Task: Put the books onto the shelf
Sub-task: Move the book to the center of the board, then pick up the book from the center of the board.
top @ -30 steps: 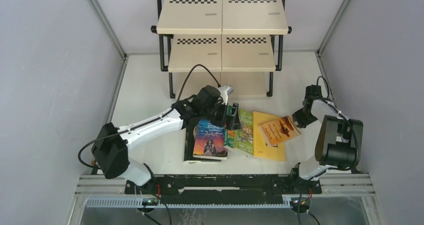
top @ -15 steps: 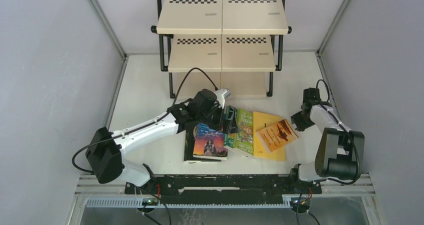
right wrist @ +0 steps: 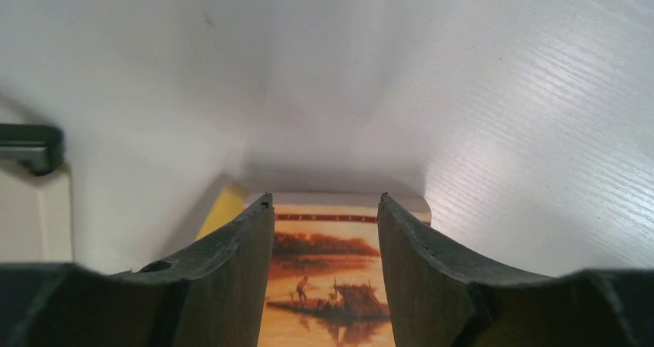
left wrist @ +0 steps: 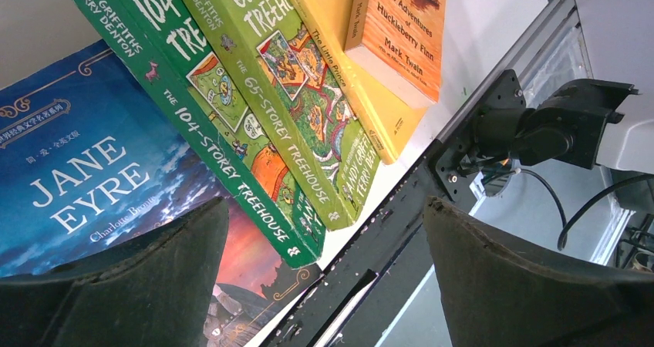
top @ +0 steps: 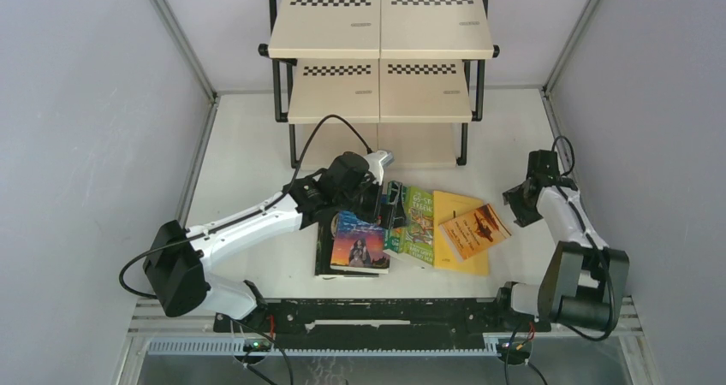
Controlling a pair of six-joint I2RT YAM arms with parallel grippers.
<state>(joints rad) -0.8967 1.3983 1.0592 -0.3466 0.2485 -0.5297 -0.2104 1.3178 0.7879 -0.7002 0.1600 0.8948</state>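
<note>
**Overhead view.** The three-tier shelf of cream boards with black checkerboard strips and a black metal frame (top: 381, 60) stands at the far edge of the white table (top: 248, 162), midway between the grey side walls (top: 86, 145). The books lie flat in an overlapping row near the front, well apart from the shelf, with a band of table surface between them and its feet.

From the left:
- A black paperback (top: 322, 246) lies under the blue "Jane Eyre" paperback (top: 360, 244).
- Two green cartoon-covered paperbacks (top: 415, 224) come next.
- A plain yellow paperback (top: 461, 255) follows.
- A small orange paperback (top: 475, 227) rests tilted on the yellow one and overhangs its right edge.

The left gripper (top: 390, 204) hangs over the far ends of the green books with its jaws spread wide, holding nothing. Its arm crosses the left half of the table on a diagonal. Its black cable (top: 330, 127) arcs up in front of the shelf's lowest tier.

The right gripper (top: 519, 202) sits just beside the orange book's far right corner, in the narrow strip between the books and the right wall.

**Left wrist view.** The fingers (left wrist: 131, 285) frame the "Jane Eyre" cover and the green spines. The black front rail (left wrist: 370, 239) bounds the table.

**Right wrist view.** The jaws are parted and released. The orange cover (right wrist: 324, 285) shows between them, unclamped.
</note>
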